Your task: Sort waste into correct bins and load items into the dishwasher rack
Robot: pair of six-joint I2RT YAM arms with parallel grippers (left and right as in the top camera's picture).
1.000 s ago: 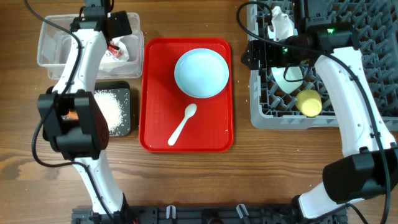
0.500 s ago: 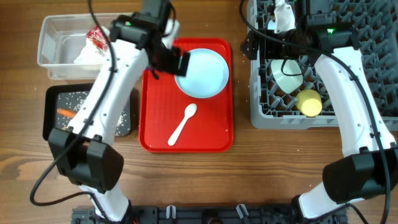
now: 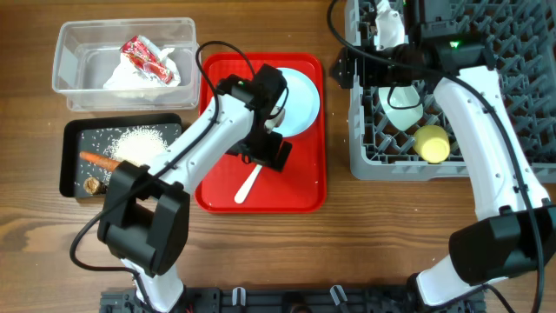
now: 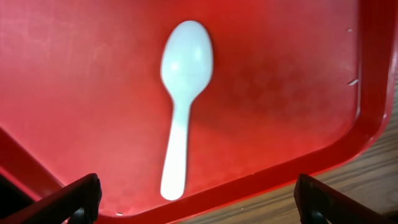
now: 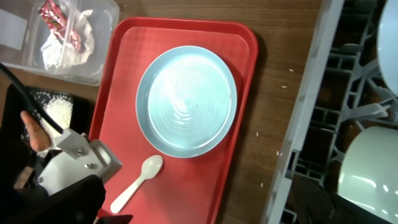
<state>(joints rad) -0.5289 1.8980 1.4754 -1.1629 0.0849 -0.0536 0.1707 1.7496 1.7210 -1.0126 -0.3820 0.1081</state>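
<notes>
The left gripper (image 4: 196,190), by far the nearer one, hangs spread wide just above the white spoon (image 4: 185,87) on the red tray (image 4: 292,81), the handle lying lengthwise between its fingers.

From overhead we cannot see the scoop end of the spoon (image 3: 248,187) or the left side of the plate (image 3: 306,97); the left arm (image 3: 204,139) covers both. In the left wrist view, only the fingertips of the left gripper (image 4: 199,200) show, cut by the lower edge. The dishwasher rack (image 3: 408,168) runs past the top and right edges. There the right gripper (image 3: 388,26) is inside the picture, but we cannot tell how its jaws stand.
</notes>
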